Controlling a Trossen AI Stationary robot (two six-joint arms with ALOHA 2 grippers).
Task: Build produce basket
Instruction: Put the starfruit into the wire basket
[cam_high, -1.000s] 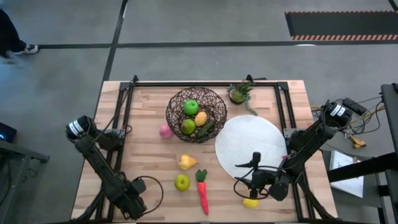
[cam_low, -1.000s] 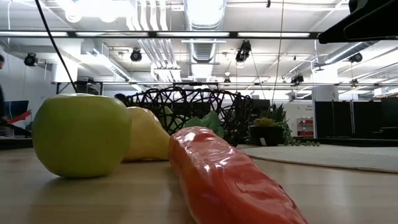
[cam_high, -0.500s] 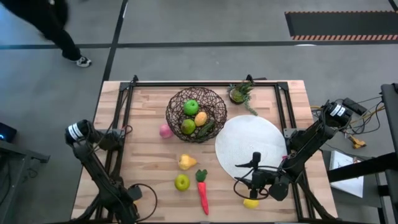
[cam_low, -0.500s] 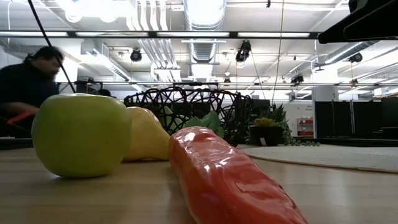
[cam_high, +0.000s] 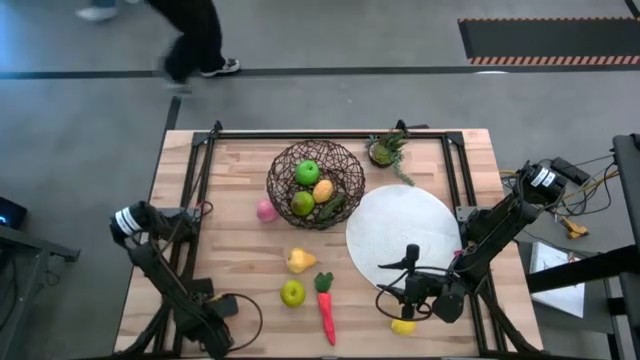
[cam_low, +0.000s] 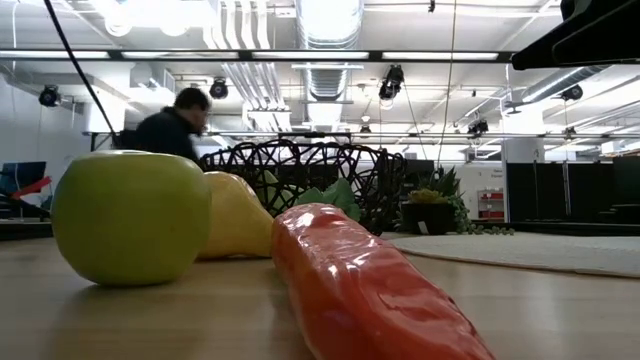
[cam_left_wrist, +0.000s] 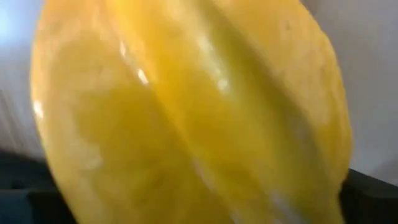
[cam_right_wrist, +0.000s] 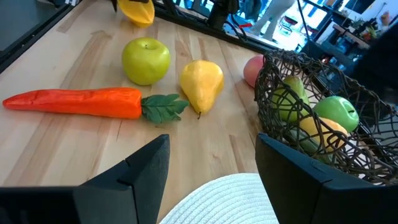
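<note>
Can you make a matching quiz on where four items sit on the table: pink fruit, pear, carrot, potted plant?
Items:
1. pink fruit
2. yellow pear
3. red carrot
4. potted plant

Places:
A. far edge, beyond the white plate
B. just outside the basket, touching its wall
C. beside the loose green apple
D. between basket and loose green apple

Pairs: 1-B, 2-D, 3-C, 4-A

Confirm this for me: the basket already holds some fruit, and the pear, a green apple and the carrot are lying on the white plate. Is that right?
Not quite. The pear, green apple and carrot lie on the bare wooden table, beside the white plate, not on it; the high view shows this. The basket does already hold some fruit.
</note>
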